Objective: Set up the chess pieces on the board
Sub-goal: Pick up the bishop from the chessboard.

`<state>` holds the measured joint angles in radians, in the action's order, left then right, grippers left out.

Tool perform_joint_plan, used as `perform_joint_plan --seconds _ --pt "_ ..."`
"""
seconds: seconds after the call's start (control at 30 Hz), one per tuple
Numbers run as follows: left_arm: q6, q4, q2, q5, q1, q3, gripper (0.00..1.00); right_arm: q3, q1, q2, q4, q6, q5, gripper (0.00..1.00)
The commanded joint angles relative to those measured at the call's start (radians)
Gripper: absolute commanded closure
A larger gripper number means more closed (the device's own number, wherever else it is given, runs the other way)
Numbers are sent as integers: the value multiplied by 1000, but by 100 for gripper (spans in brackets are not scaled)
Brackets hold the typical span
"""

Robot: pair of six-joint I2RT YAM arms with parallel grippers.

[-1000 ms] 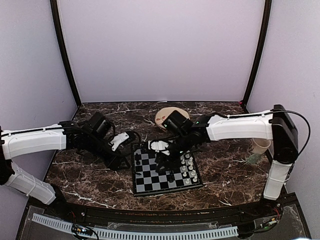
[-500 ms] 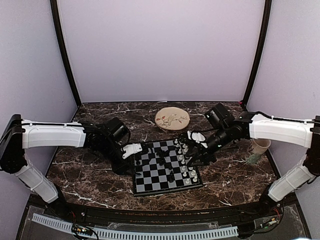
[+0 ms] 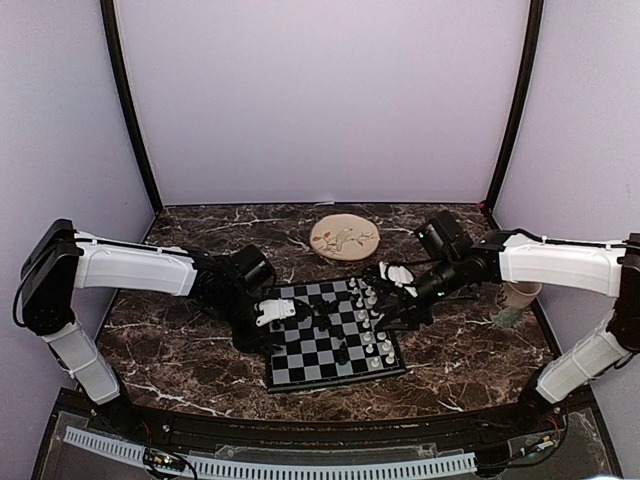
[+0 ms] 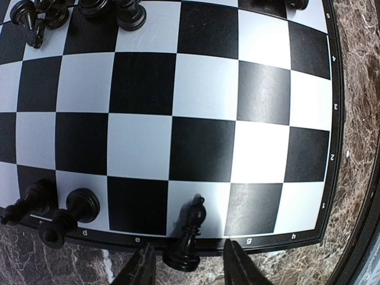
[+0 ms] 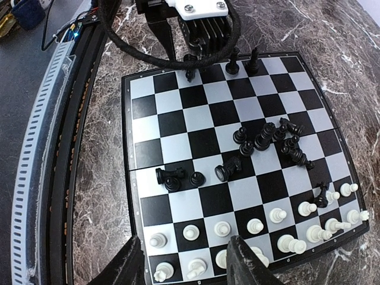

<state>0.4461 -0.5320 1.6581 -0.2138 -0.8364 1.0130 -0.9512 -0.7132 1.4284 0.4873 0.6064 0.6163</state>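
Note:
The board [image 3: 300, 365] lies at the table's middle. White chess pieces [image 3: 375, 330] stand in two rows on its right side, along the bottom in the right wrist view [image 5: 255, 225]. Black pieces [image 5: 267, 139] are bunched mid-board and some lie toppled [image 5: 172, 176]. My left gripper [image 3: 278, 312] is open at the board's left edge. A black bishop [image 4: 189, 237] lies toppled between its fingers [image 4: 142, 267] with a gap on each side. Two more black pieces [image 4: 77, 205] stand on that edge row. My right gripper [image 5: 185, 264] is open and empty above the white rows, at the board's right edge in the top view [image 3: 395, 280].
A round beige floral plate [image 3: 344, 239] sits behind the board. A pale cup [image 3: 518, 297] stands at the far right near the right arm. A slotted cable rail [image 3: 270, 465] runs along the near edge. Dark marble table shows around the board [image 4: 356, 71].
The left gripper has moved right to the board's left edge. The right gripper pulled back from the board's centre to its right side, then barely moved.

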Motion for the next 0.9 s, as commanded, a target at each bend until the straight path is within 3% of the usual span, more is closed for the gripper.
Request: perform_joint_plan --seconds 0.0,0.33,0.87 --pt "24 13 -3 13 -7 15 60 11 1 5 -35 9 3 53" --pt "38 13 -4 34 -16 -8 66 13 1 18 -39 9 0 53" --pt "40 -5 17 81 -35 -27 69 6 1 44 -36 9 7 53"
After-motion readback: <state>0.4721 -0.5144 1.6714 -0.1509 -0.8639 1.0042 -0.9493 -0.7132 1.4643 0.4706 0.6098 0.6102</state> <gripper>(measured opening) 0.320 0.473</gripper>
